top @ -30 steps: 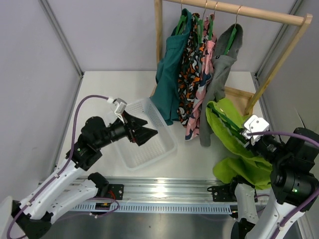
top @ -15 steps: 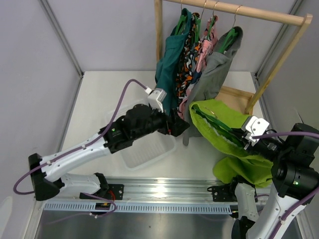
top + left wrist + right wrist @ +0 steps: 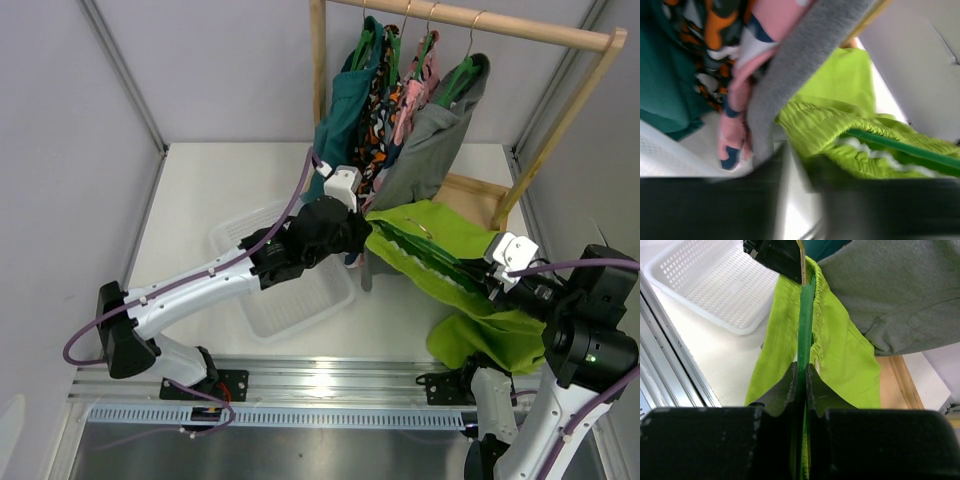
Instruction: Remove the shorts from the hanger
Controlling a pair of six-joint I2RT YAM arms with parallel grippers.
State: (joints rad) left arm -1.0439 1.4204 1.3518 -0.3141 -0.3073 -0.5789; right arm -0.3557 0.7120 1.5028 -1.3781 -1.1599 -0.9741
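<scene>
Thin dark-green wire hanger (image 3: 805, 315) clamped in right gripper (image 3: 801, 370), bright lime-green fabric shorts (image 3: 845, 357) draped over it beside wooden clothes rack (image 3: 470, 20). Left gripper (image 3: 350, 238) at their elastic edge — opening blurred, impossible to tell. Best pinching fabric alone, then drawing it off along the bar.
</scene>
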